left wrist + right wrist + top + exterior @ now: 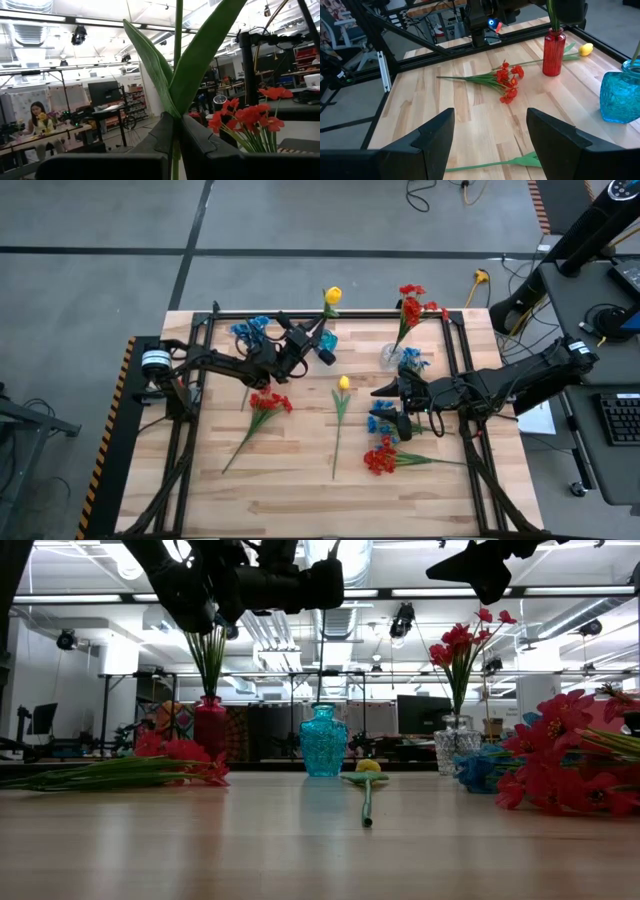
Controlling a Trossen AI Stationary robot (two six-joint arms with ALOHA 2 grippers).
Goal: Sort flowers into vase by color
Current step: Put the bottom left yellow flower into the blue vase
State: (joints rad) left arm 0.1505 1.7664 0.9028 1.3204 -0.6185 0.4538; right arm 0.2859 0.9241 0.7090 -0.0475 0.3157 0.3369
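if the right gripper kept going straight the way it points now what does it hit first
Probably the red flower spray lying on the table. The right gripper, open and empty, points across bare wood toward it, with the red vase off to one side. Depth is unclear, so it might touch the tabletop first.

Overhead and level views share the table (pixel 300 480), seemingly.

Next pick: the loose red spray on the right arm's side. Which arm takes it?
Right. The right gripper is open, empty and close to that red spray. The left gripper is shut on a green stem, farther off.
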